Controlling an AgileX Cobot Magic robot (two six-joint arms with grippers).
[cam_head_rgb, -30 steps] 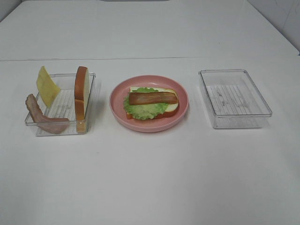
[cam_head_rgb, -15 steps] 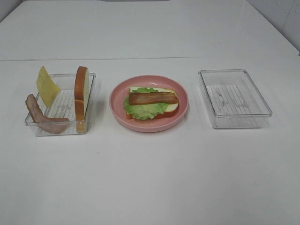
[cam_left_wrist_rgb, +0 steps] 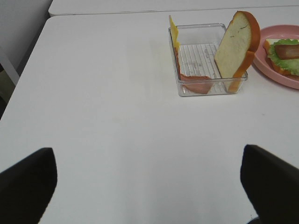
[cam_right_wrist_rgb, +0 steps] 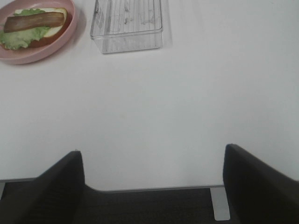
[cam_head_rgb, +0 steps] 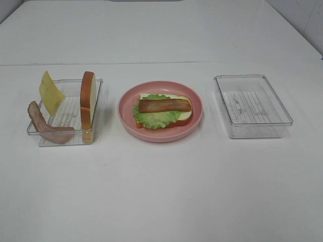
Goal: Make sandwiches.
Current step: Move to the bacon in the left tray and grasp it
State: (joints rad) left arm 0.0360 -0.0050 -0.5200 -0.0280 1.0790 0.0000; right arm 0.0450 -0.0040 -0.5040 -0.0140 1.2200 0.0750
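Observation:
On the pink plate (cam_head_rgb: 126, 117) lies the half-built sandwich (cam_head_rgb: 162, 111): a bread slice, green lettuce and a bacon strip on top. The left clear tray (cam_head_rgb: 34, 131) holds an upright bread slice (cam_head_rgb: 88, 103), a yellow cheese slice (cam_head_rgb: 50, 93) and a bacon strip (cam_head_rgb: 45, 125). Neither arm shows in the high view. My left gripper (cam_left_wrist_rgb: 148, 179) hangs open over bare table, well short of that tray (cam_left_wrist_rgb: 205, 88). My right gripper (cam_right_wrist_rgb: 153, 179) is open too, near the table's front edge, far from the plate (cam_right_wrist_rgb: 37, 51).
An empty clear tray (cam_head_rgb: 252, 105) stands to the right of the plate, also seen in the right wrist view as tray (cam_right_wrist_rgb: 127, 21). The white table (cam_head_rgb: 161, 191) stretches bare in front of all three.

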